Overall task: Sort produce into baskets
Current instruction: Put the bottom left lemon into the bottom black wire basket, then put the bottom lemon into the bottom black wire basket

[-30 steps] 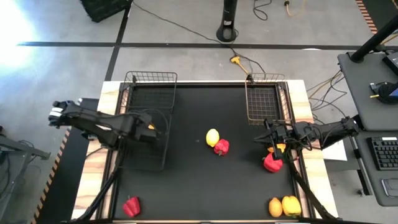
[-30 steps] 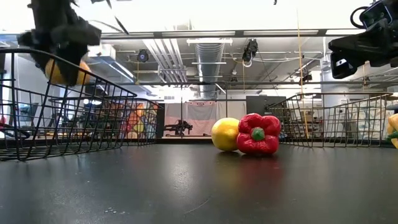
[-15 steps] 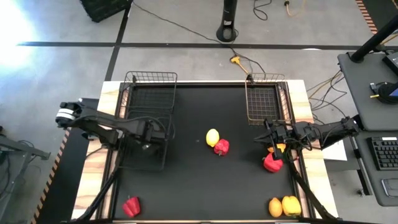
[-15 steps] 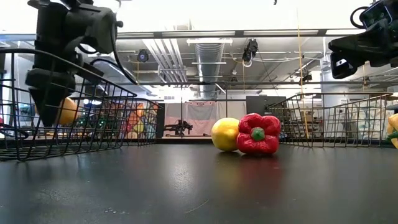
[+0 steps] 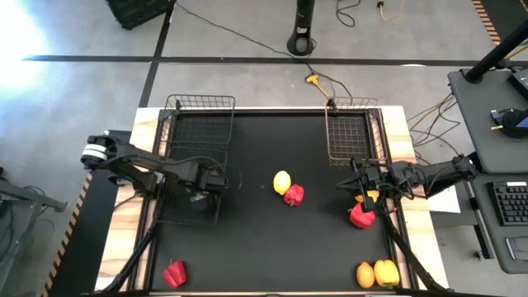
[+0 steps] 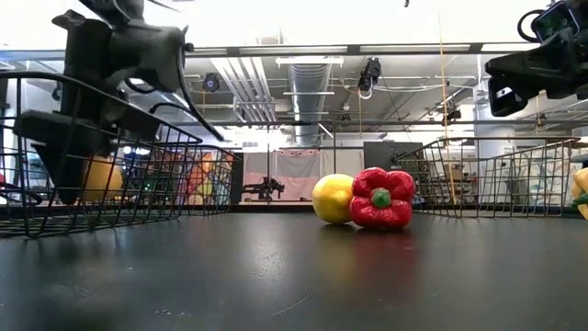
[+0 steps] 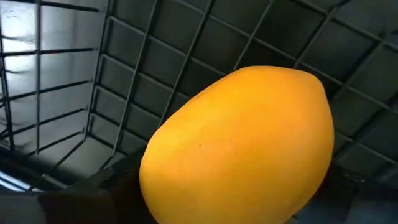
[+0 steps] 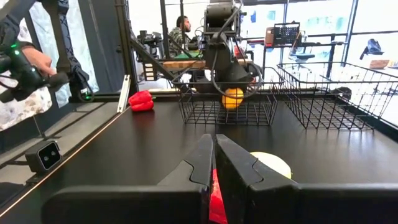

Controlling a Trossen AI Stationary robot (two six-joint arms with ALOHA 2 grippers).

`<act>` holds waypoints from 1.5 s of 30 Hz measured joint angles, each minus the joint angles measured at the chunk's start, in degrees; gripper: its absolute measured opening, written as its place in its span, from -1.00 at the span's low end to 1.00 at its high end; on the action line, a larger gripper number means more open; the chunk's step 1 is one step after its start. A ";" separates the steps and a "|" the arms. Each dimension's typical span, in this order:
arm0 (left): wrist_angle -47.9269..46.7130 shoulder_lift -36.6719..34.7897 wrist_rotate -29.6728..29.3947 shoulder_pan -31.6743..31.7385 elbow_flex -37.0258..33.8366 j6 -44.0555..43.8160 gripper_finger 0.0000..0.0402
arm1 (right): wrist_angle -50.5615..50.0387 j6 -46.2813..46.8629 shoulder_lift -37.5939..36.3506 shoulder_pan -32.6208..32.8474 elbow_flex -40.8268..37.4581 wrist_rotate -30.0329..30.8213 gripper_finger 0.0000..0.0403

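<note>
My left gripper (image 5: 210,178) reaches down into the near-left basket (image 5: 188,210) and is shut on an orange lemon-like oval (image 7: 239,146), seen through the basket's mesh in the low view (image 6: 96,176). My right gripper (image 8: 214,158) waits shut and level at the table's right side, above a red pepper (image 5: 361,216) and a yellow piece (image 5: 372,195). A yellow lemon (image 5: 282,181) and a red pepper (image 5: 294,195) lie touching at mid-table. Another red pepper (image 5: 174,274) lies near left. An orange oval (image 5: 365,275) and a yellow pepper (image 5: 386,272) lie near right. My left gripper pinches the orange oval between its two fingers, one dark finger (image 7: 115,190) on either side of its lower part (image 7: 186,199). The fingers come from above, pointing steeply down. The oval sits inside the basket walls, low over the floor; whether it touches the floor cannot be told.
A second basket (image 5: 200,124) stands at the far left and a third (image 5: 353,136) at the far right. Bare black table top lies between them and along the near edge. People show in the room beyond the table in the right wrist view.
My left gripper has gone down into the near-left basket with the orange oval and has rolled about its own axis. The oval now sits below the basket's rim, where it was above the rim a second ago.
</note>
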 joint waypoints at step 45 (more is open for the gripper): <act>34.75 0.94 -27.47 -23.76 25.25 -2.78 0.72 | 21.53 26.71 11.94 5.00 2.54 0.04 -0.94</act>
